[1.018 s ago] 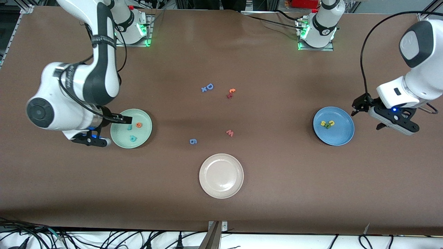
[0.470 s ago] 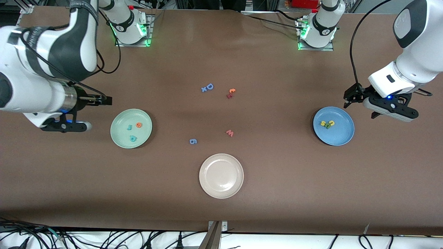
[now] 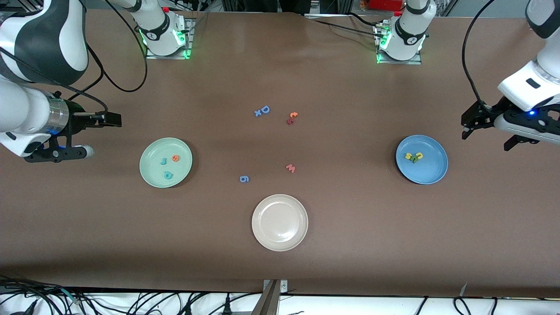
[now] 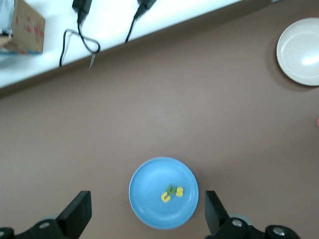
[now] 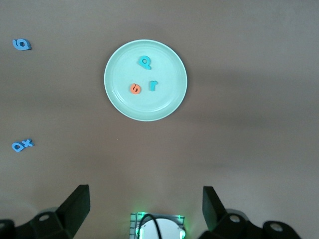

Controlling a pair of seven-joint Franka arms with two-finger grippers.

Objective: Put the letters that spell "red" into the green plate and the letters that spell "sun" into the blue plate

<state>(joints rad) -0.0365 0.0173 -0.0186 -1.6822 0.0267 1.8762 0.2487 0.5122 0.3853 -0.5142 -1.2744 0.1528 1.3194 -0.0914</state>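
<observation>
The green plate (image 3: 153, 171) (image 5: 124, 67) holds an orange "e" (image 3: 175, 158) (image 5: 135, 88), a teal "r" (image 3: 164, 161) (image 5: 152, 85) and a teal "d" (image 3: 168, 175) (image 5: 145, 61). On the blue plate (image 3: 434, 169) (image 4: 149, 211) lie a yellow "s" (image 3: 408, 155) (image 4: 179, 191), a yellow u/n shape (image 3: 419, 155) (image 4: 165, 197) and a dark green one (image 3: 413, 159) (image 4: 170, 189). My right gripper (image 3: 109, 119) (image 5: 144, 199) hangs open and empty over bare table beside the green plate. My left gripper (image 3: 485, 141) (image 4: 145, 204) hangs open and empty beside the blue plate, toward the left arm's end.
A beige-white plate (image 3: 280, 222) (image 4: 300, 52) sits near the front camera. Loose letters lie mid-table: a blue "D" with an "x" (image 3: 263, 110) (image 5: 22, 145), an orange "t" (image 3: 293, 115), a pink-red "w" (image 3: 290, 168) and a blue "6" (image 3: 244, 178) (image 5: 21, 44).
My right gripper has risen off the green plate and drawn back toward the right arm's end. My left gripper has pulled away from the blue plate toward the left arm's end. No letters moved.
</observation>
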